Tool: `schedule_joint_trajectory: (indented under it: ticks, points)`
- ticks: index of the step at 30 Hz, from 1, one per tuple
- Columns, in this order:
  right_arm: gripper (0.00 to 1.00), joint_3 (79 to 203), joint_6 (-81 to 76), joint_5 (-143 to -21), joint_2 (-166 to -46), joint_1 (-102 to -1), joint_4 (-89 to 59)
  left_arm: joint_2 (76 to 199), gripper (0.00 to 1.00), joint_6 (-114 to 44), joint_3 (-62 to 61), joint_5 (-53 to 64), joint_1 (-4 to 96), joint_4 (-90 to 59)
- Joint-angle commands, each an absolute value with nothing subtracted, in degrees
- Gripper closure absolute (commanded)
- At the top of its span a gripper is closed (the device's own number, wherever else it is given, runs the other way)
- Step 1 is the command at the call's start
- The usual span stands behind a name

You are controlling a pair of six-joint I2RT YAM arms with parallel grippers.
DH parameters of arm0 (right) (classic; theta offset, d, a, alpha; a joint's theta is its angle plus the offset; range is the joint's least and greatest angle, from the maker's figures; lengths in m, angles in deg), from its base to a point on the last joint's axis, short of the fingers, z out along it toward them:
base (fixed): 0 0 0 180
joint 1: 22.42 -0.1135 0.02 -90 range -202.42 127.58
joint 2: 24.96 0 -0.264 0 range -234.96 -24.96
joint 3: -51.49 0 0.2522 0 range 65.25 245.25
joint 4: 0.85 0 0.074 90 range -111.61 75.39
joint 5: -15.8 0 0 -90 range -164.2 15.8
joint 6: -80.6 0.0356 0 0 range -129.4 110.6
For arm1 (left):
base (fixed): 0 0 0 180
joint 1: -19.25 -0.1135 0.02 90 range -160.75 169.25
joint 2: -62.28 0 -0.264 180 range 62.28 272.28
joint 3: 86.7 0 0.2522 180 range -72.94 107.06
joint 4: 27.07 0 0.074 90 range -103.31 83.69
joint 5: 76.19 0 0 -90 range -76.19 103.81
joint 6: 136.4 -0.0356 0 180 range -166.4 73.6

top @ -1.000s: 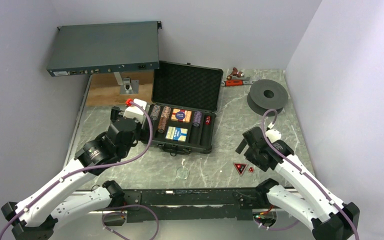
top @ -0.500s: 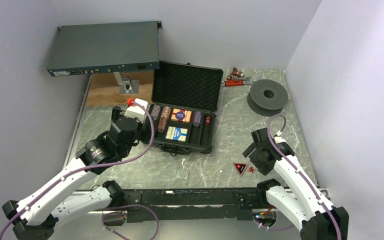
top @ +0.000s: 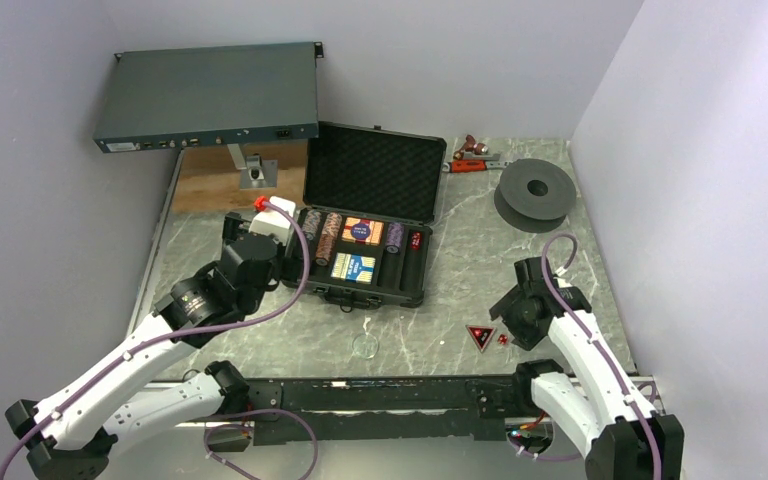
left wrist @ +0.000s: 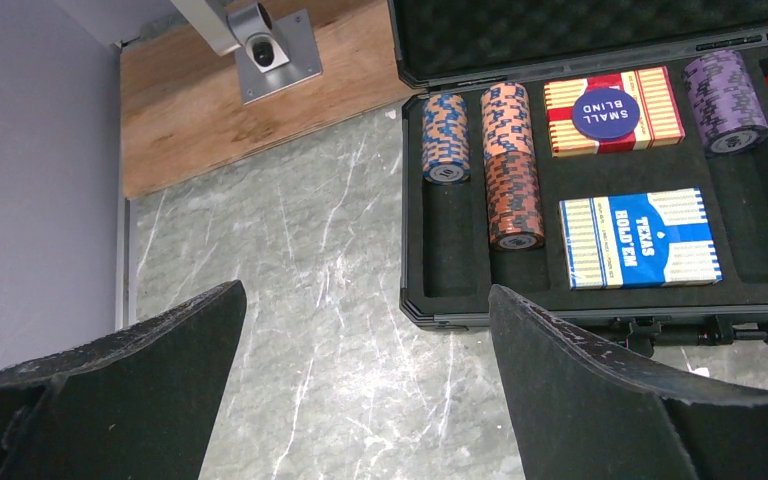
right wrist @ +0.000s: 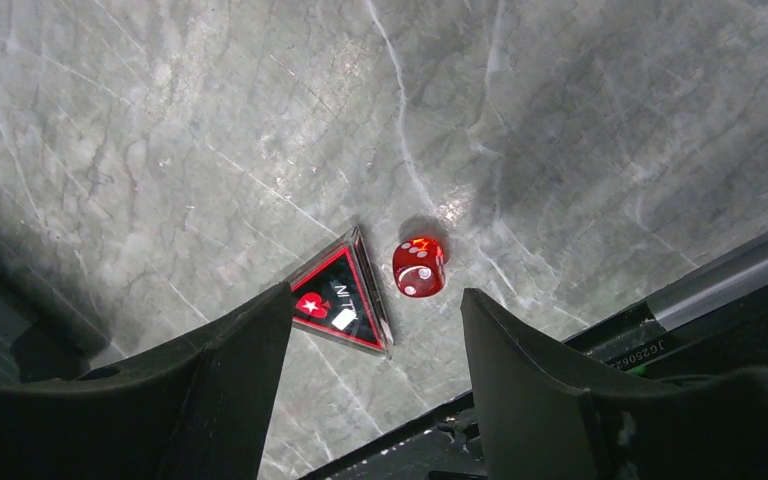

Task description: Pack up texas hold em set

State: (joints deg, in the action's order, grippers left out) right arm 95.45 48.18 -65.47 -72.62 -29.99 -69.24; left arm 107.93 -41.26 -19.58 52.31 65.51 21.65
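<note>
Right arm has moved down; top view, right gripper hangs above the triangular black-red marker, apex toward the near edge, small red die just beside it. Left wrist: left gripper gapes empty beside the open black plastic case. Right wrist: fingers spread, nothing held

The red die lies inside the wide gap of the right gripper, with bare marble beyond it. The triangular marker crowds one side of the die, perhaps touching it, and the edge rail runs near.
</note>
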Motion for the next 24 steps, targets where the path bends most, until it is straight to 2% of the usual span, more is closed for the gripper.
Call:
schedule_joint_trajectory:
  ticks: [1,6,15,24]
  points:
    - [0.36,94.48,47.96,-67.81,-73.21,-29.72,-67.61,107.99,0.03,-41.48,-19.33,53.69,65.22,20.88]
    - [0.44,92.78,48.40,-69.69,-73.49,-29.63,-67.06,108.15,0.03,-41.39,-19.16,53.89,65.18,21.13]
    - [0.52,93.17,49.23,-68.22,-72.64,-29.54,-68.14,107.99,0.03,-41.31,-18.99,53.80,65.04,21.25]
    - [0.52,93.36,50.19,-67.79,-73.97,-29.30,-68.34,107.55,0.03,-41.31,-18.98,53.89,64.94,21.32]
